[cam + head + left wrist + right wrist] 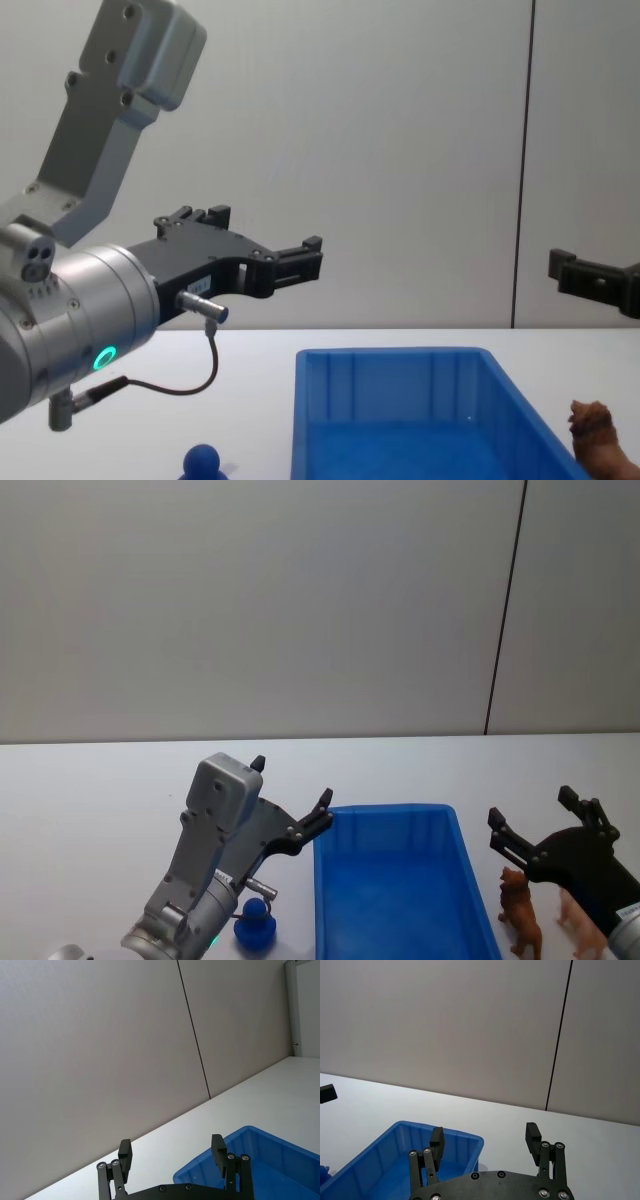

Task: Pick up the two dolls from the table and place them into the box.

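The blue doll (255,925) with its round head stands on the white table (90,800), left of the blue box (400,890) and just under my left arm. On the box's right side stands the brown doll (520,912), also seen from the chest (598,440). My left gripper (291,782) hovers open and empty above the box's far left corner, well above the blue doll (202,462). My right gripper (532,808) is open and empty too, raised just beyond the brown doll. Both wrist views show spread fingers (125,1152) (532,1132), only one of them in front of the box (395,1160).
A paler tan animal figure (582,925) stands right of the brown doll, partly behind my right gripper. A grey wall with a dark vertical seam (505,610) rises behind the table. The box (400,420) has nothing visible inside.
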You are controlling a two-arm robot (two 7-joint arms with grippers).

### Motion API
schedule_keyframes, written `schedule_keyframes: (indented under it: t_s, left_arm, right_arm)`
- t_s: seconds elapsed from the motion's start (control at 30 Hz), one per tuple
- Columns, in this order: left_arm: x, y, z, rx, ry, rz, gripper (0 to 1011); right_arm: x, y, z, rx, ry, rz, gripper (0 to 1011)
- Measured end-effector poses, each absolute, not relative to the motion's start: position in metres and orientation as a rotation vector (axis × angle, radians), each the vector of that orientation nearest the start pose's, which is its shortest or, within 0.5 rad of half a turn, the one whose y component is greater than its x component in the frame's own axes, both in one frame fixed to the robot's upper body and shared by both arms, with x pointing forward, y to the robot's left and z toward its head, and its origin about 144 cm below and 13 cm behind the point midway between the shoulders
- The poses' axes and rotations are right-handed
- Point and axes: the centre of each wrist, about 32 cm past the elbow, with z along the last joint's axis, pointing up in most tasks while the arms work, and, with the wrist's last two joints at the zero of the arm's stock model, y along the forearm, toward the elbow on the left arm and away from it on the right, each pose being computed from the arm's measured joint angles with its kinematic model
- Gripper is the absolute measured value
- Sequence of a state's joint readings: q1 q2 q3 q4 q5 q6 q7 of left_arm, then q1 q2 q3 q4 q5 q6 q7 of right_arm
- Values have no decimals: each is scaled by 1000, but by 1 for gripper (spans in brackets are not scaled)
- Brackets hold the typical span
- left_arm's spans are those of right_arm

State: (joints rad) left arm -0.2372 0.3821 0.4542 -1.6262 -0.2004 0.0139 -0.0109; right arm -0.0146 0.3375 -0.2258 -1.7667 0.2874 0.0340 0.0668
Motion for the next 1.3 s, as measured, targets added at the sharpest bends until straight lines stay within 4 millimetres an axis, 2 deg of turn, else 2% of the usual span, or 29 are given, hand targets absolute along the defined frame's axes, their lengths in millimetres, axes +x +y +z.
schedule_keyframes:
  t_s: [1.3]
  left_arm:
    - [492,198,1204,61,-268,1124,1001]
  right_arm:
    - [443,-237,1189,26,-75,-1229,1001]
